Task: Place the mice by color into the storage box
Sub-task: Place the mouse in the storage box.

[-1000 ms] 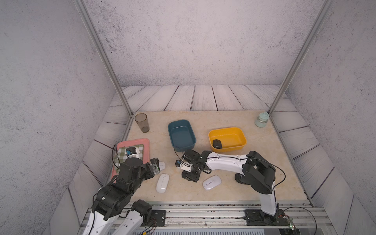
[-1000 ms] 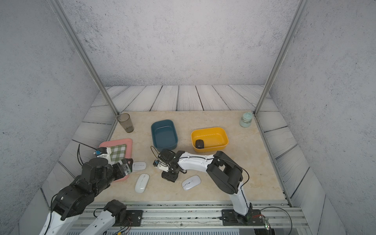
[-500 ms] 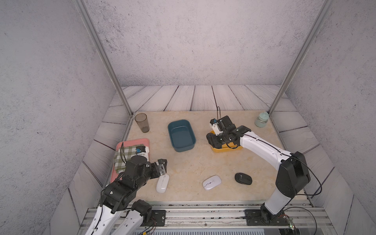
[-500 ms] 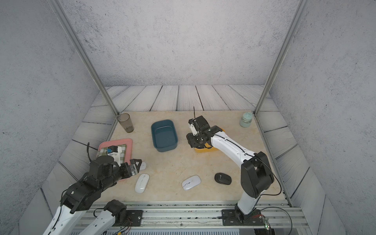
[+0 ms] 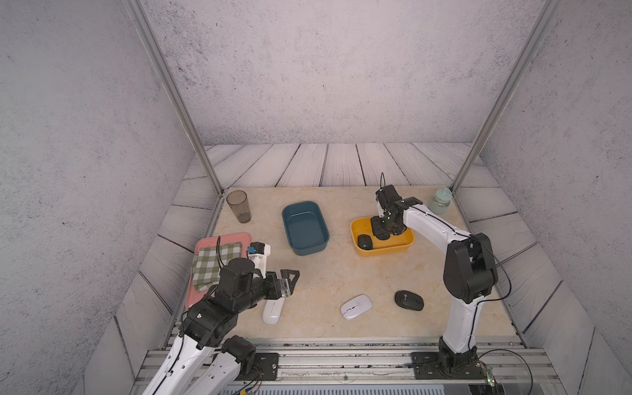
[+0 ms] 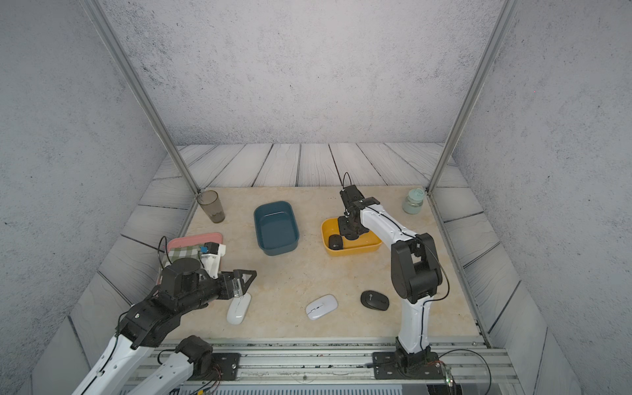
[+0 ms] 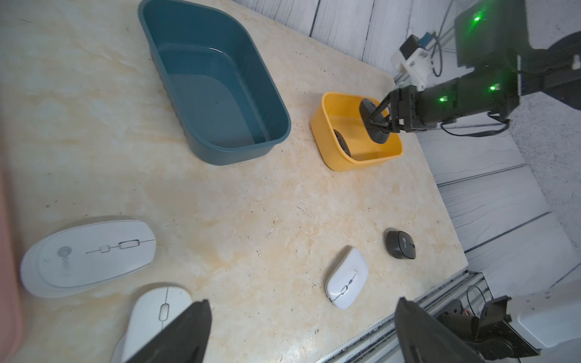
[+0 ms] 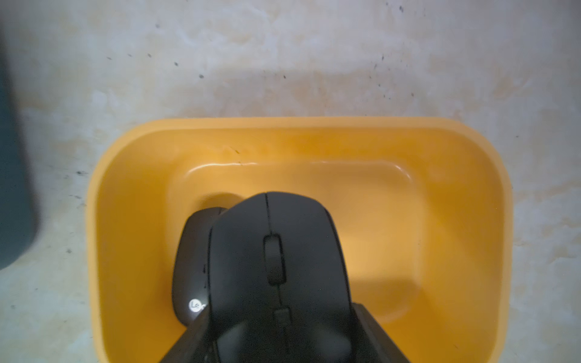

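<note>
Left pincer (image 7: 301, 333) hangs wide open and empty over the front-left corner of the beige marbled worktop (image 5: 342, 266). Under it lies a glossy white oval plastic mouse (image 5: 272, 309), with a second white mouse (image 7: 91, 256) just beyond, towards the left edge. Along the front edge, a third white mouse (image 5: 356, 306) sits beside a matte black rounded mouse (image 5: 409, 300). Farther back stand a teal plastic tub (image 5: 301, 205) and a yellow plastic tub (image 5: 383, 249), where another black mouse (image 5: 365, 242) lies. Right pincer (image 7: 379, 121) clamps the last black mouse (image 8: 276, 267), partly below the yellow rim.
</note>
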